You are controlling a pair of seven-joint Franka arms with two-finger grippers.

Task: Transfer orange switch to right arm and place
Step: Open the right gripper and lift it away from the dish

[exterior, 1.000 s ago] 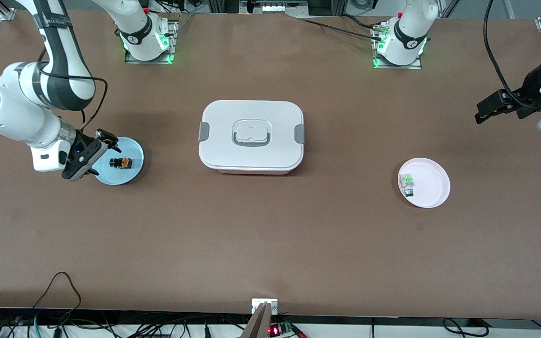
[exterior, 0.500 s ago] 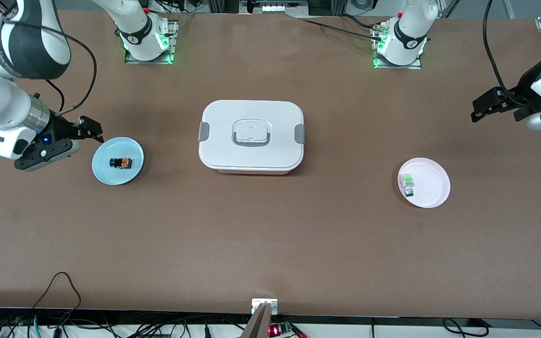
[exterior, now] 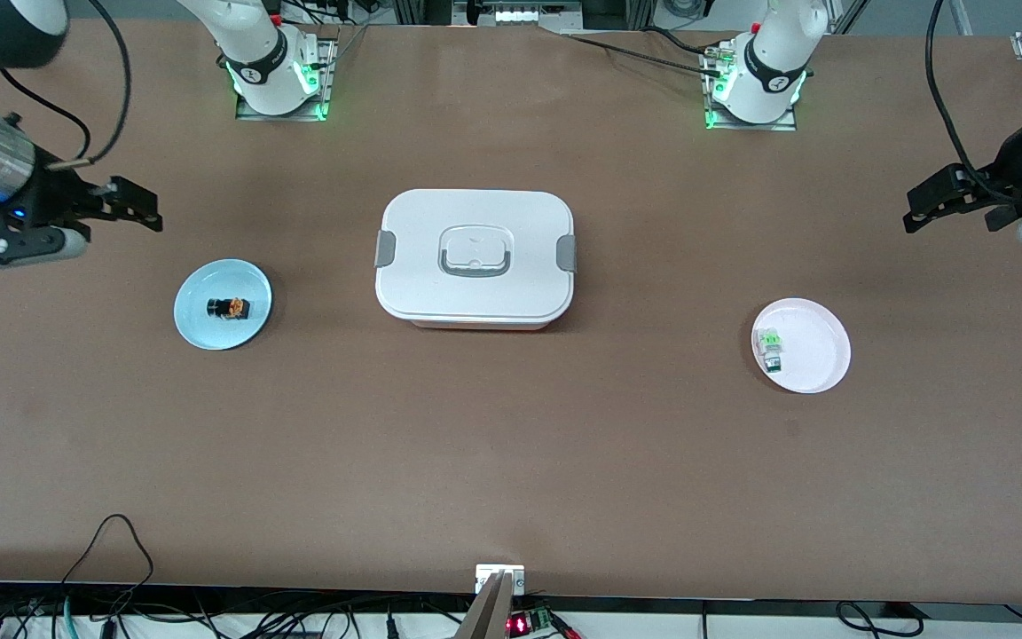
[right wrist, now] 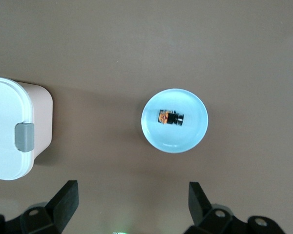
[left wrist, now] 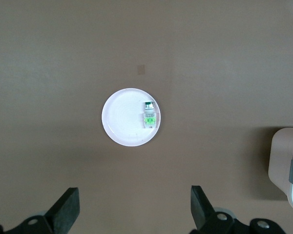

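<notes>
The orange switch lies on a small blue plate toward the right arm's end of the table. It also shows in the right wrist view on the plate. My right gripper is open and empty, up over bare table beside the blue plate; in its wrist view the jaws stand wide apart. My left gripper is open and empty, up over the left arm's end of the table, and its wrist view shows wide-apart jaws.
A white lidded box with grey latches stands mid-table. A white plate holding a small green-and-white part sits toward the left arm's end; both show in the left wrist view, plate and part.
My right gripper has lifted away from the blue plate and drawn back toward the table's end, empty. The orange switch stays on the plate. The left gripper shifted slightly.
</notes>
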